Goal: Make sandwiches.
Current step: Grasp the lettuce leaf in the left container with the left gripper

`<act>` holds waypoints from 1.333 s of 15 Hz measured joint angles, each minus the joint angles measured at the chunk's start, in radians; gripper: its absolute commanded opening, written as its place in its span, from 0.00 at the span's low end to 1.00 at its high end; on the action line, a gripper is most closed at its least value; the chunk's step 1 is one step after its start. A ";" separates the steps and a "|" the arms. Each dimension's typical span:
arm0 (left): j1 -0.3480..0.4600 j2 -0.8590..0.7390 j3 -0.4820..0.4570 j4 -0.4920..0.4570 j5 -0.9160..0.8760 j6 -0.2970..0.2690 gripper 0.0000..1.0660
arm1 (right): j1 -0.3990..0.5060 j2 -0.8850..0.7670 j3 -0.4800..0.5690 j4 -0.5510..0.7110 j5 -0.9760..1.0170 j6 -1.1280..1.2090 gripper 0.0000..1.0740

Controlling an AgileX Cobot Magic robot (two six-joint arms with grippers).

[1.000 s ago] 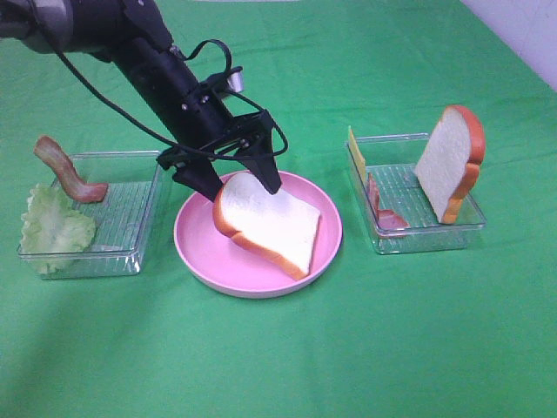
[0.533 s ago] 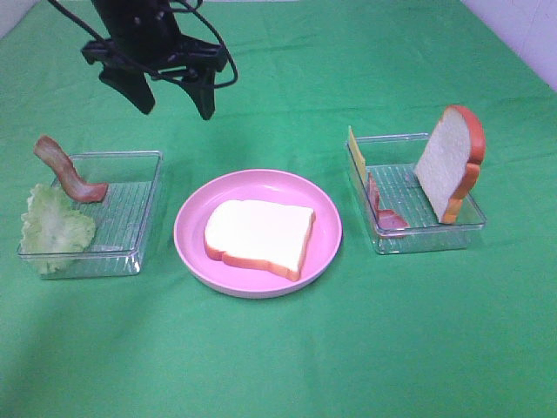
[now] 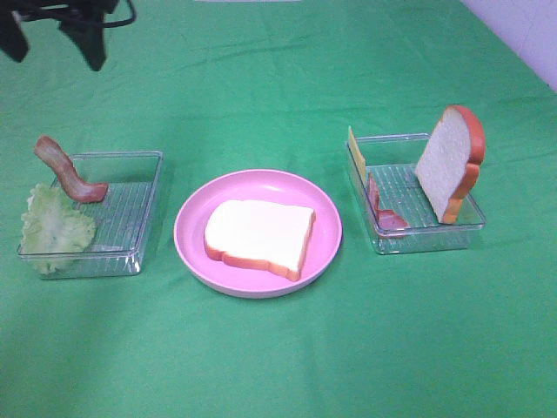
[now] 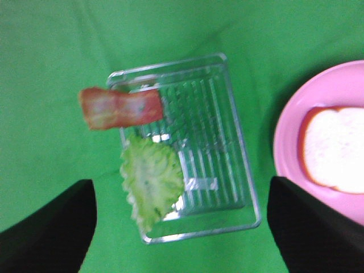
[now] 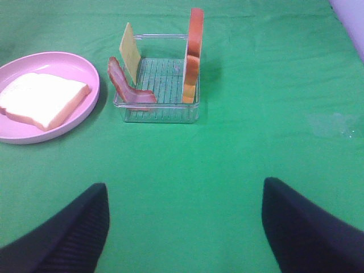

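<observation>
Bread slice, white with orange-brown crust point(image 3: 259, 233), lies flat on the round pink plate point(image 3: 187, 228); a second bread slice point(image 3: 446, 165) stands on edge in the clear plastic tray point(image 3: 426, 239) to the right. Left claw point(image 4: 179, 181) and right claw point(image 5: 183, 182) both hang released, jaws spread, holding nothing.

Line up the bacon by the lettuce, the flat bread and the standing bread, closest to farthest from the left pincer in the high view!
From the left pincer, top left of the view:
1. bacon strip, on the left.
2. flat bread slice, in the middle.
3. standing bread slice, far right.
</observation>
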 measured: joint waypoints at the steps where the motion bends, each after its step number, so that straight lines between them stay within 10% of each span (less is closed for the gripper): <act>1: 0.045 -0.048 0.071 -0.001 0.002 -0.002 0.73 | 0.000 0.000 0.000 0.000 0.000 0.000 0.66; 7: 0.138 -0.099 0.362 -0.021 -0.063 -0.003 0.70 | 0.000 0.000 0.000 0.000 0.000 0.000 0.66; 20: 0.138 0.155 0.381 -0.049 -0.277 -0.003 0.57 | 0.000 0.000 0.000 0.000 0.000 0.000 0.66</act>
